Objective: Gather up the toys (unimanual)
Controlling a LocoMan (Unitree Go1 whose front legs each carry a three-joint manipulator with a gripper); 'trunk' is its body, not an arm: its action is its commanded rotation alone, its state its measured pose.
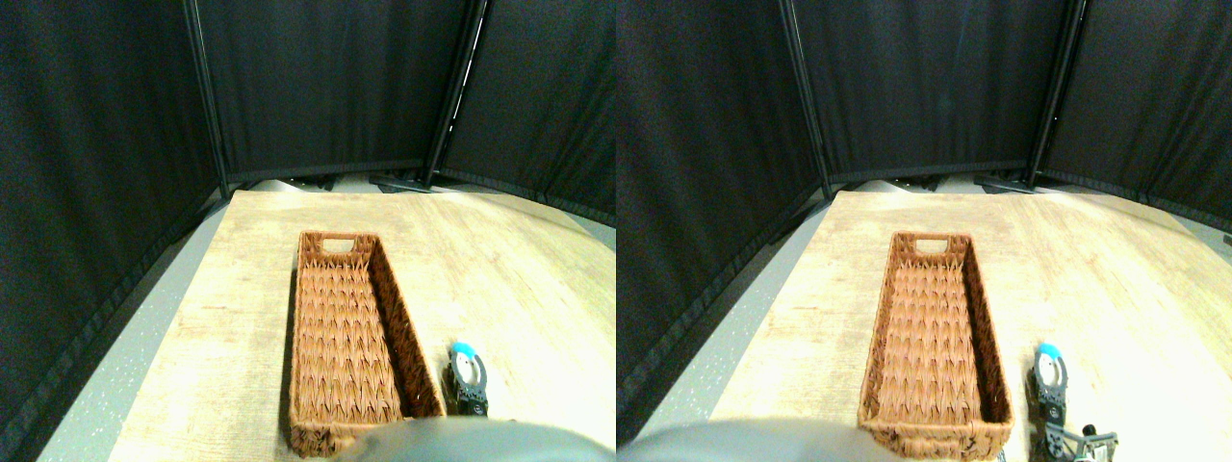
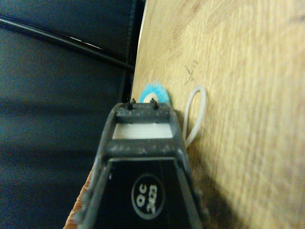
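Bright blue toy on tabletop, just right of wicker basket's near end, at right gripper tip. Judged light, soft, compressible; best pinched across the body. White cord loop visible in wrist view only (basket in stereo). Jaw state: cannot tell.

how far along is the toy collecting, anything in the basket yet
Nothing looks done: the wicker basket is empty. In hand: the right tool is at a white-and-blue plush toy on the table beside the basket; whether it grips is unclear. Left: getting that toy into the basket.
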